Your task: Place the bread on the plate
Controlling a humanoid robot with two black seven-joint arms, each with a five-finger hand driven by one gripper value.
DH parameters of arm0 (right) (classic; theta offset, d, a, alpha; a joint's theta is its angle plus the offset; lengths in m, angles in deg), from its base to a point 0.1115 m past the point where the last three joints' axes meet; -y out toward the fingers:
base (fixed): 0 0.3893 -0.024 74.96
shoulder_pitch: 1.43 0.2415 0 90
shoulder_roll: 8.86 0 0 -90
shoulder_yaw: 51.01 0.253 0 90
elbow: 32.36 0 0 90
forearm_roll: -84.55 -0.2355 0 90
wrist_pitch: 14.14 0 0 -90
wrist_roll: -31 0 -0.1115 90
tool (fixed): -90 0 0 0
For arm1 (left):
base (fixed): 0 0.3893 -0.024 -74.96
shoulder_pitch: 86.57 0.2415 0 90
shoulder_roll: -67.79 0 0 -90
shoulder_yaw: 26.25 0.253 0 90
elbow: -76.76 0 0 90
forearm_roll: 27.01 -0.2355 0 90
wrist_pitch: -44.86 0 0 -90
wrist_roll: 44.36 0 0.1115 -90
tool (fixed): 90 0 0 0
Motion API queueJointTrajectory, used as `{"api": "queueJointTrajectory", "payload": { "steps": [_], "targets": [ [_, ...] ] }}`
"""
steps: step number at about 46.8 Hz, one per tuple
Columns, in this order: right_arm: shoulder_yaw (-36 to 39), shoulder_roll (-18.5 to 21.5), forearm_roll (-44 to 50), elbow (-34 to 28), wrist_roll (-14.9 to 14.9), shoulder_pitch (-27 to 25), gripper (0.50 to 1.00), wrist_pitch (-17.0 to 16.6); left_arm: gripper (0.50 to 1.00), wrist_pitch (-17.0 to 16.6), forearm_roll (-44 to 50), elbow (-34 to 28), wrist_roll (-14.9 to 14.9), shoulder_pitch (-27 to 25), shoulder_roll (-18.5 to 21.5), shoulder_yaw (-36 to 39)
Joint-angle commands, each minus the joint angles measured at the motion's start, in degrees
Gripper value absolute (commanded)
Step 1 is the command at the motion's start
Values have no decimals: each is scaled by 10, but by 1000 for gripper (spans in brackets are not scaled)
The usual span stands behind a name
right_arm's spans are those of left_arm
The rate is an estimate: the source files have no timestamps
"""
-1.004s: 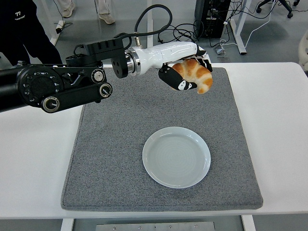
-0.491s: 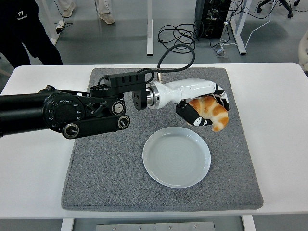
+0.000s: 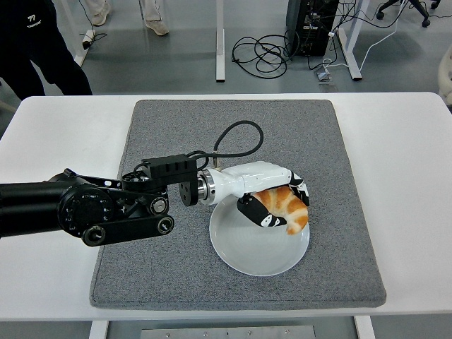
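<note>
Golden-brown bread (image 3: 287, 206), a croissant, sits clamped in the left hand (image 3: 272, 201), whose fingers (image 3: 263, 216) curl under it. Directly beneath the hand lies the pale plate (image 3: 247, 251), the bread over its upper right part; whether it touches the plate cannot be told. Under the plate a grey mat (image 3: 162, 279) covers the white tabletop (image 3: 49, 275).

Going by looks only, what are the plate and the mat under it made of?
Plate: probably glazed ceramic, possibly melamine; pale blue-green, smooth, with a soft sheen and faint concentric rings. Mat: looks like grey felt or low-pile fabric; matte, speckled, fuzzy texture with soft edges. The left hand holds the bread over the plate.
</note>
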Motion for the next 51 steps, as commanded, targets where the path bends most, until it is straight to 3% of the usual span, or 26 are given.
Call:
{"api": "queueJointTrajectory", "payload": {
  "steps": [1, 15, 35, 43, 51],
  "targets": [
    [0, 0, 0, 0, 0, 0, 1000, 0, 500, -2, -15, 0, 0, 16, 2, 1],
    [0, 0, 0, -1, 0, 0, 1000, 0, 500, -21, -75, -1, 4, 64, 9, 2],
    [0, 0, 0, 0, 0, 0, 1000, 0, 500, -27, -83, 0, 6, 76, 21, 0],
    [0, 0, 0, 0, 0, 0, 1000, 0, 623, -32, -78, -1, 5, 77, 21, -3],
    [0, 0, 0, 0, 0, 0, 1000, 0, 684, -32, -75, -8, 3, 74, 26, -10]
  ]
}}
